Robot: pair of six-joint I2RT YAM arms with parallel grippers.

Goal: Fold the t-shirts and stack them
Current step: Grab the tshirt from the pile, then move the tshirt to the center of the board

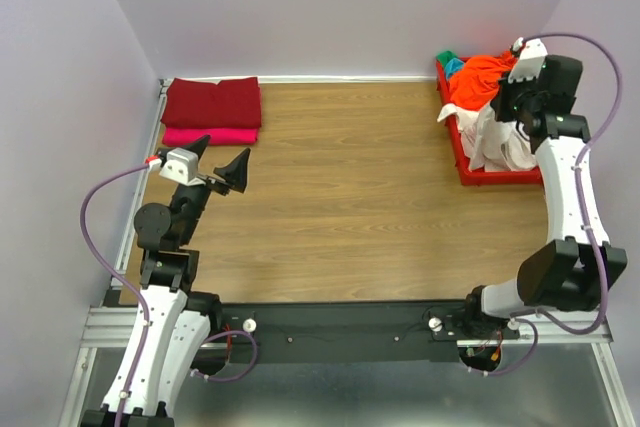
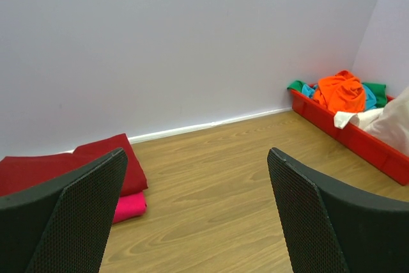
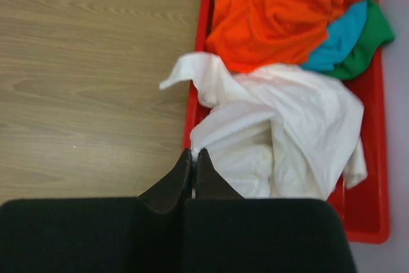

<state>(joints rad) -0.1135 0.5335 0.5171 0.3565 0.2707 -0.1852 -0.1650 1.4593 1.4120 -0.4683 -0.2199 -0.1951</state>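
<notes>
**Fold-and-stack task, partway: 2 shirts stacked, 4 unfolded**

Top view. At the far left corner of the table (image 1: 340,177) lies the finished pile: a folded dark red shirt (image 1: 212,102) on a folded pink shirt (image 1: 210,136), edges roughly aligned. At the far right stands the tray (image 1: 500,180), holding 4 crumpled shirts. The orange shirt (image 1: 480,77) lies on top of the heap, and the teal shirt (image 1: 455,68) and green shirt (image 1: 446,55) show beneath it at the far end. The white shirt (image 1: 497,137) fills the near end, and a fold of it spills over the tray's left rim.

The left gripper (image 1: 218,159) hovers just in front of the pile, jaws spread wide and holding nothing. The right gripper (image 3: 193,153) is well above the tray, jaws closed tip to tip at the near left edge of the white shirt. A fold of cloth is pinched between them.

Judged progress: about 1 third done. The white shirt appears to be the next item, and it has not yet been lifted out, spread or folded. The orange, teal and green shirts lie untouched in the tray.
</notes>
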